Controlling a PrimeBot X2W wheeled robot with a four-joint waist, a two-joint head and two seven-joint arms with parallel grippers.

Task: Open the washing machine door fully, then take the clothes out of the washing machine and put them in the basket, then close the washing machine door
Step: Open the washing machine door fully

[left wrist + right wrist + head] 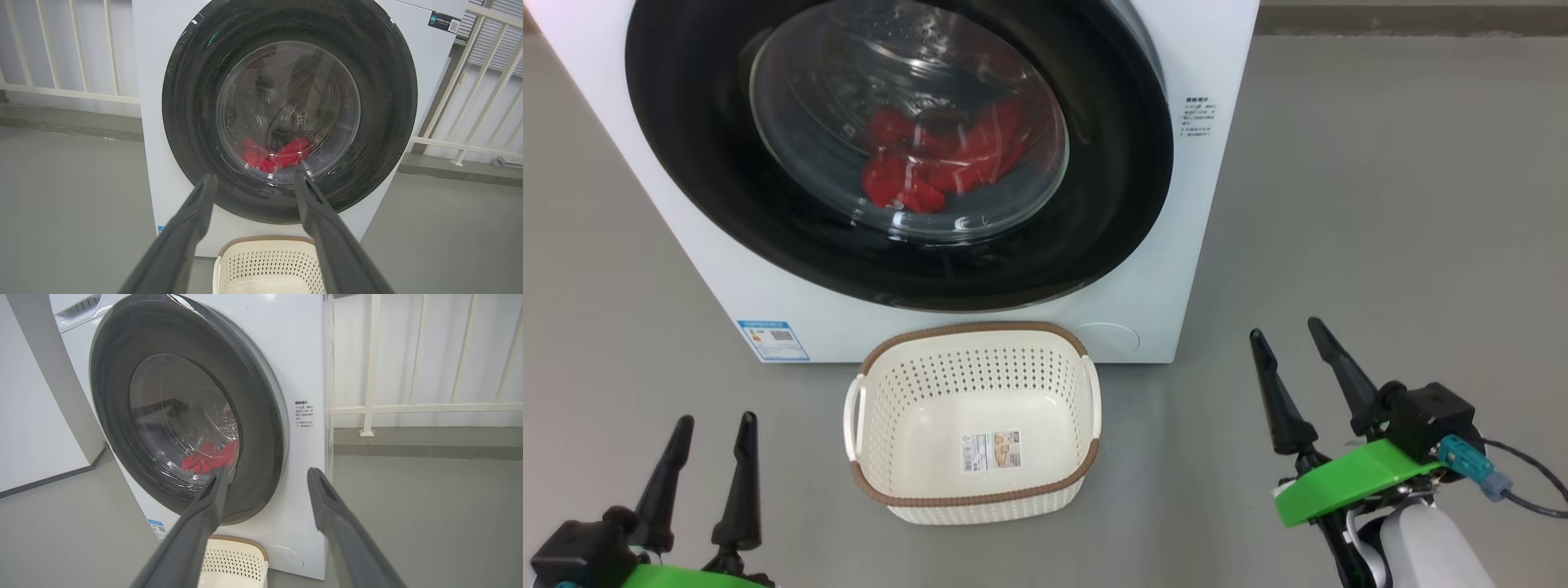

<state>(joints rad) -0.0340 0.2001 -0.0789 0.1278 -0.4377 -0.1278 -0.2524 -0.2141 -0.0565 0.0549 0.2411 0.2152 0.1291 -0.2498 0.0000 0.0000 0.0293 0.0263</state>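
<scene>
The white washing machine [1201, 204] stands ahead with its round black door [686, 147] shut; the door's right edge stands slightly off the front in the right wrist view. Red clothes [931, 159] lie in the drum behind the glass window. The cream basket [972, 420] sits empty on the floor just in front of the machine. My left gripper [715, 423] is open at the lower left, well short of the basket. My right gripper [1286, 331] is open at the lower right, apart from the machine. Both hold nothing.
Grey floor [1380, 204] spreads to the right and left of the machine. A white railing [69, 94] runs behind the machine [151, 122], and a white wall [32, 416] stands beside the machine [294, 343] in the right wrist view.
</scene>
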